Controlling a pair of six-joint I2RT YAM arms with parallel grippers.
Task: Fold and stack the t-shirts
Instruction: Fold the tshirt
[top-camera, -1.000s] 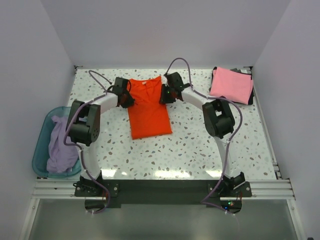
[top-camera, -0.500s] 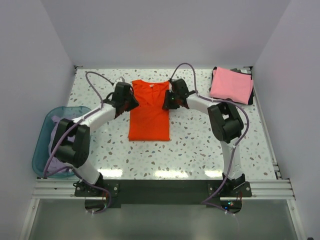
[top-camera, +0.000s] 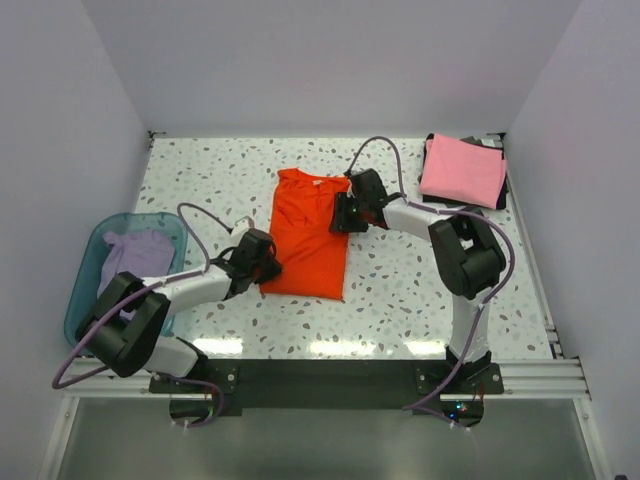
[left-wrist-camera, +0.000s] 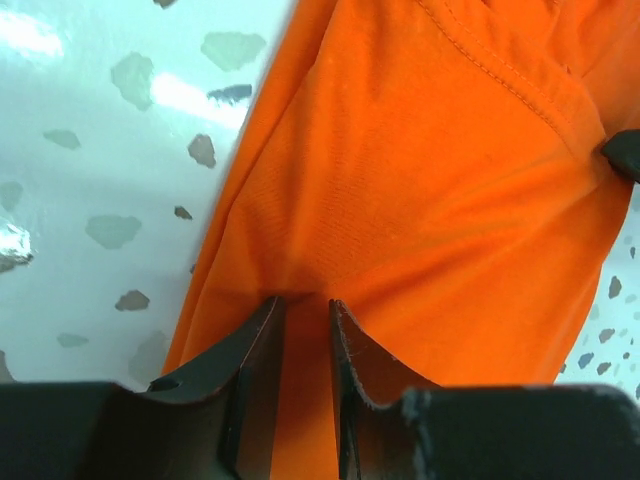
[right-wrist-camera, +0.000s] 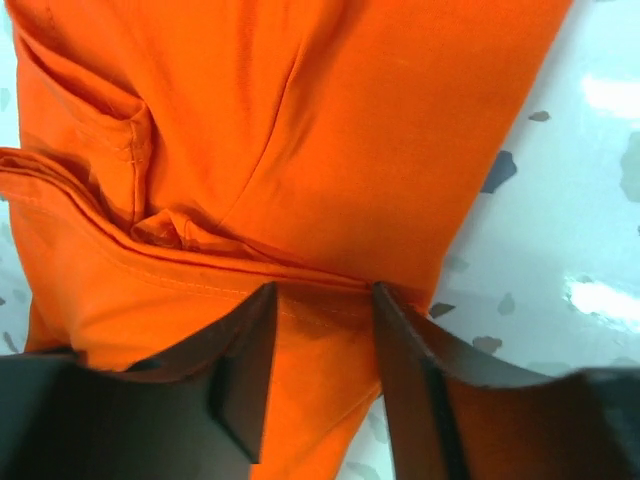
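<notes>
The orange-red t-shirt lies folded into a long strip on the speckled table, tilted a little. My left gripper is at its near left corner, its jaws nearly together with orange cloth under them. My right gripper is at the shirt's right edge near the sleeve, opening at a thick folded hem of the cloth. The pink t-shirt lies folded at the back right. The lavender t-shirt is crumpled in the basin.
The translucent teal basin stands at the left table edge. A dark item shows under the pink shirt's right side. White walls close in the table on the left, back and right.
My left gripper has moved from the shirt's far left shoulder down to its near left corner. The shirt has slid toward me and turned slightly. The right gripper shifted a little right and nearer.
</notes>
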